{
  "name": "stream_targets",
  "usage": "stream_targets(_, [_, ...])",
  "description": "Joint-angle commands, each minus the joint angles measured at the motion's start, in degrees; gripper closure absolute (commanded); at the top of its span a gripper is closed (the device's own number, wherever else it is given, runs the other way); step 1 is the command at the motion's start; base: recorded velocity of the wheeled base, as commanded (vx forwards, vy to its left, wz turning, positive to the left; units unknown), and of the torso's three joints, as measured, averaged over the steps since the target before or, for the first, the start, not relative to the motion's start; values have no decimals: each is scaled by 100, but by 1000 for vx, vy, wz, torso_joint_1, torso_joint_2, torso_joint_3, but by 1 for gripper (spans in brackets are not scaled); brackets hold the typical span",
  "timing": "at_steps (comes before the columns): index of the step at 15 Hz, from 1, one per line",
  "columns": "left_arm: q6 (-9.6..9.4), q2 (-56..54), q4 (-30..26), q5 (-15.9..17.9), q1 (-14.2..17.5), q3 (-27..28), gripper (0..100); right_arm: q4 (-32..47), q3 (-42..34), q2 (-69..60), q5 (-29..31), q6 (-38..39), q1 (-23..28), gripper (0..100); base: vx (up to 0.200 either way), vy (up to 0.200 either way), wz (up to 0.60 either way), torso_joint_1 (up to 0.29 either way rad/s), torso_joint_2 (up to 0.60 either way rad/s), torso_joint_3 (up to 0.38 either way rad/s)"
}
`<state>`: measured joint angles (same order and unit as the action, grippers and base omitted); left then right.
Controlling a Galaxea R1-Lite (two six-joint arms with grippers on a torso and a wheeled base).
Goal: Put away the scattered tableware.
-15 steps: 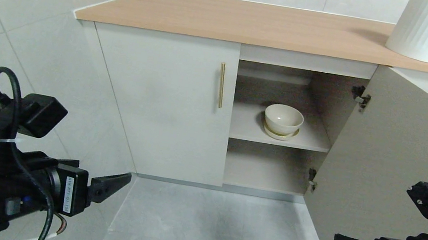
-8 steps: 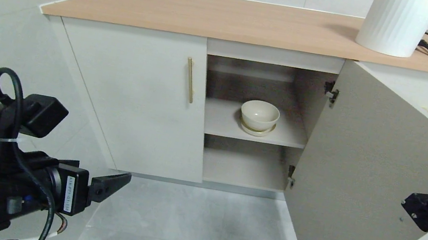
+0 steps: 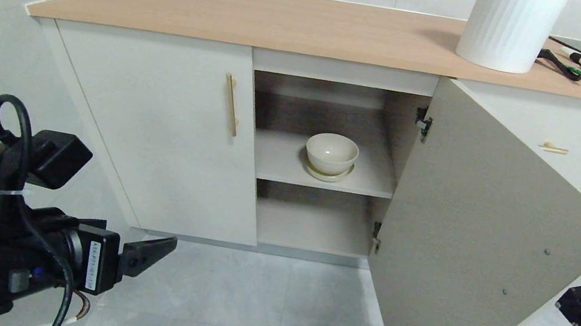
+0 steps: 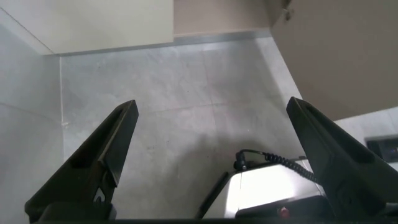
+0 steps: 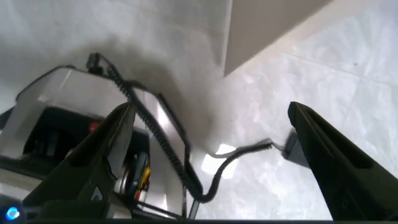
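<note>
— Under the smooth wood-grain countertop [image 3: 292,20], what is in the cupboard?

— Its matte grey right door [image 3: 469,236] stands swung wide; the flat pale left door [image 3: 153,127], with a slim brass bar handle [image 3: 231,105], is closed. On the upper shelf [image 3: 284,163] sits a round, glossy cream ceramic bowl [image 3: 332,152], resting on a shallow cream saucer [image 3: 327,176].

— And your fingers?

— My left gripper [image 4: 211,106] hangs low over the pale grey floor tiles [image 3: 265,308], its black wedge-shaped fingers spread wide. My right gripper [image 5: 211,109], low by the open door's outer edge, is spread just as wide. The bowl lies well apart from both, up ahead and between the two.
</note>
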<state>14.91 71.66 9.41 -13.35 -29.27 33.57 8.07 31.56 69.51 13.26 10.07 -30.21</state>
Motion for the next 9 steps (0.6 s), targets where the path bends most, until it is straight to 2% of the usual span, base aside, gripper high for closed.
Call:
stream_targets(1, [3,-3,-1,-1,0,0,0,2,166,-17,36,-242,762,0,0,0,0,0,0,0])
stream_targets(2, [3,6,-1,-1,0,0,0,-7,192,-17,36,-339,991,0,0,0,0,0,0,0])
stream_targets(4, [3,6,-1,-1,0,0,0,-7,351,-131,-8,-717,1773,0,0,0,0,0,0,0])
stream_targets(9, [3,-3,-1,-1,0,0,0,-25,483,-219,-26,-1016,2397,0,0,0,0,0,0,0])
